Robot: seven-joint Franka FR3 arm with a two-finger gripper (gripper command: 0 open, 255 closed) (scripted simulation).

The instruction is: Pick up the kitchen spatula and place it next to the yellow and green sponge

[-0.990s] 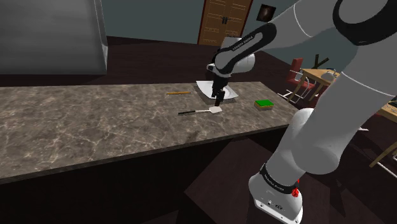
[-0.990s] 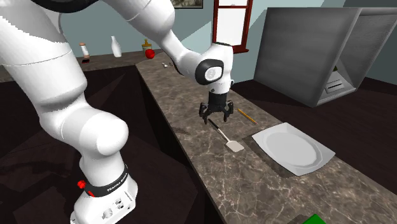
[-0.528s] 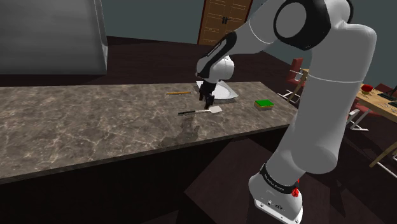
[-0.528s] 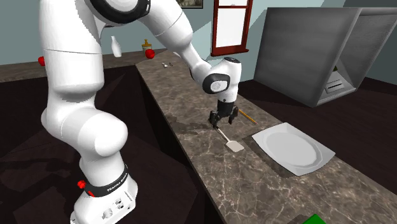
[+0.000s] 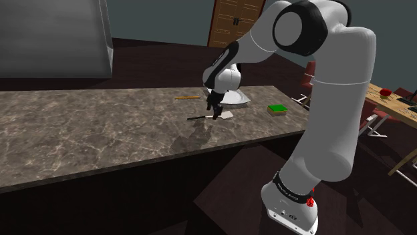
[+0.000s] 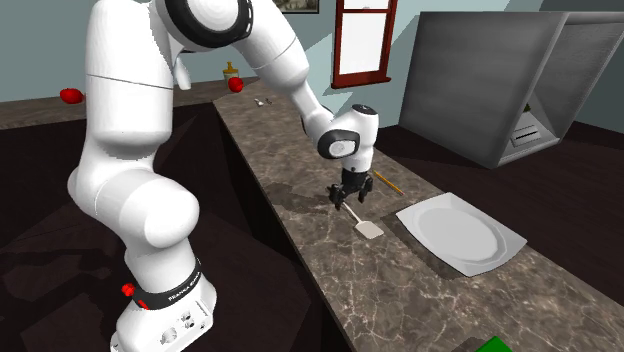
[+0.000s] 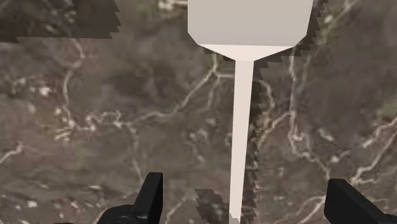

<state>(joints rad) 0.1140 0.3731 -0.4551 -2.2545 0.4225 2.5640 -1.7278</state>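
The spatula [image 5: 220, 115] lies flat on the dark marble counter [image 5: 100, 127], its pale square blade [image 6: 372, 229] pointing toward the sponge's end of the counter. My black gripper [image 5: 212, 110] hangs low over the thin handle [image 7: 241, 127], open, one finger [image 7: 150, 196] on each side and neither touching it. From the second exterior view the gripper [image 6: 349, 199] stands just above the handle end. The sponge [image 5: 276, 109], green on top, sits near the counter's end at the shoulder view's right, with the green sponge's corner [image 6: 492, 346] at the bottom edge of the second exterior view.
A white square plate [image 6: 460, 232] lies just beyond the spatula, between it and the sponge. A thin yellow stick [image 5: 188, 97] rests behind the gripper. A large grey metal box [image 6: 490, 80] stands beyond the counter. Chairs and a wooden table [image 5: 394, 100] stand past the counter's end.
The arm has swung its upper links upright and the gripper has dropped lower over the spatula handle, shifting a little along it away from the blade. The fingers stayed open; the spatula has not moved.
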